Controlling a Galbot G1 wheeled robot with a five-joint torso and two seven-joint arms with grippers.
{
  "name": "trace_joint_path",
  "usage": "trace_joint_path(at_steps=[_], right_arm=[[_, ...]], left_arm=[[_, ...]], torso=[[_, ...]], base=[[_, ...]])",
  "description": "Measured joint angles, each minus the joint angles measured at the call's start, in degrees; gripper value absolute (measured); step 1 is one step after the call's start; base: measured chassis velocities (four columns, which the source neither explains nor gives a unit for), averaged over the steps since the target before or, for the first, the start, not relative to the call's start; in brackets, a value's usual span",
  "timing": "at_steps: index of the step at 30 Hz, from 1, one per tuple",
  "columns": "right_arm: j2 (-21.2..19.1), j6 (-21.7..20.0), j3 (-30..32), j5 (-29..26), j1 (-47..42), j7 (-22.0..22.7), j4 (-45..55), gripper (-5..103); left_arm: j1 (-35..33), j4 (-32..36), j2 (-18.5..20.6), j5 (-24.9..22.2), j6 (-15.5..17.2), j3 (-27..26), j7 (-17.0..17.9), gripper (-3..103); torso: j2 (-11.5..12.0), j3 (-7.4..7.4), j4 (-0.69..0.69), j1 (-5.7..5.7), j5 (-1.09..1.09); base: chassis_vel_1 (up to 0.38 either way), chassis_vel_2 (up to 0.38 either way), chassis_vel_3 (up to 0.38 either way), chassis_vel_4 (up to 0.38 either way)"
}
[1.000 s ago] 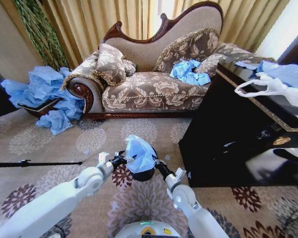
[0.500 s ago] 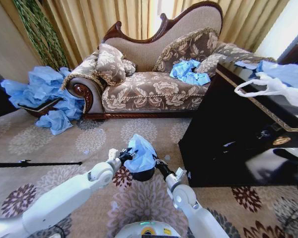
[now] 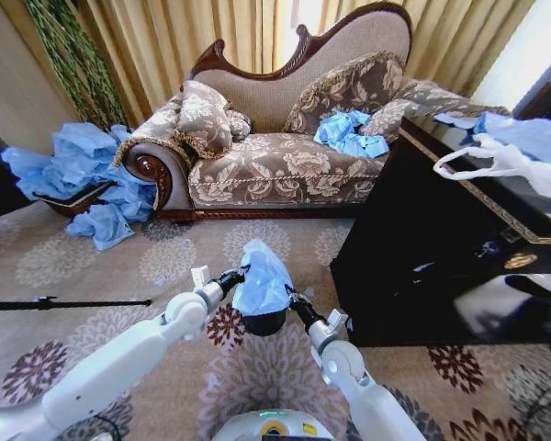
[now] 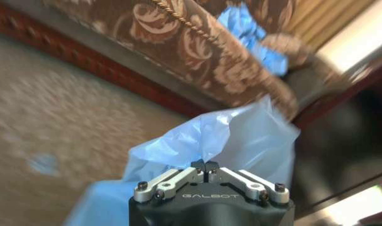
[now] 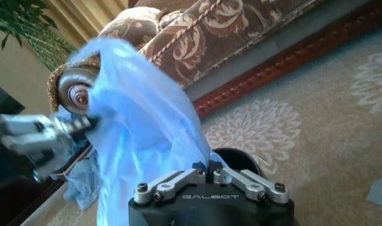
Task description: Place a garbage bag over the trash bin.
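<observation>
Together our two arms reach forward and inward over the patterned carpet [image 3: 92, 276], meeting at one point between them. Our left gripper [image 3: 238, 274] comes in from the left with its forearm stretched low and diagonal; in the left wrist view its fingers [image 4: 205, 168] are pressed together, pinching a fold of the garbage bag [image 3: 262, 278]. Our right gripper [image 3: 289, 296] comes up from the lower right on a shorter, steeper line, and in the right wrist view its fingers [image 5: 207, 172] are likewise closed on the bag's film.

We count one garbage bag in our grip and one trash bin [image 3: 264, 322]. The bag is thin, crinkly, translucent light blue, bunched into a tall peaked shape and held up between both grippers. It sits over the top of the small black bin, hiding the rim from the head view; the right wrist view shows part of the rim just beside the film. The bin stands on the carpet in front of the sofa [image 3: 285, 138], near the dark cabinet [image 3: 422, 257] on our right.
</observation>
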State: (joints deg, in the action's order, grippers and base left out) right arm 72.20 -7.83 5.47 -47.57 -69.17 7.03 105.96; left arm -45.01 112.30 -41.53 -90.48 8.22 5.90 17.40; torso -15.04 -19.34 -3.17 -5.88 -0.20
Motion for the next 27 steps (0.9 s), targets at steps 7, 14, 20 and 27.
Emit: trace_joint_path(at_steps=[7,14,20,27], right_arm=[[0.52,0.03,-0.11,-0.62,0.23,0.11,0.34,0],[0.26,0.87,2.75,0.31,-1.28,0.24,1.26,0],[0.06,0.79,6.83,1.00,-1.62,0.14,1.87,0],[-0.25,0.51,8.24,-1.06,-1.54,0.17,2.23,0]], left_arm=[[-0.01,2.56,-0.97,-11.25,-0.30,-2.25,-0.57,0],[-0.04,3.38,-2.40,-16.63,-0.24,-2.96,-3.45,0],[1.13,3.40,-3.85,-18.17,-0.28,-2.50,-4.04,0],[2.98,2.33,-4.79,-18.16,-0.29,-1.63,-5.92,0]], torso=[[0.00,0.00,0.00,0.00,0.00],[0.00,0.00,0.01,0.00,0.00],[0.00,0.00,-0.01,0.00,0.01],[0.00,0.00,-0.01,0.00,0.00]], base=[[0.000,0.000,0.000,0.000],[0.000,0.000,0.000,0.000],[0.000,0.000,0.000,0.000],[0.000,0.000,0.000,0.000]])
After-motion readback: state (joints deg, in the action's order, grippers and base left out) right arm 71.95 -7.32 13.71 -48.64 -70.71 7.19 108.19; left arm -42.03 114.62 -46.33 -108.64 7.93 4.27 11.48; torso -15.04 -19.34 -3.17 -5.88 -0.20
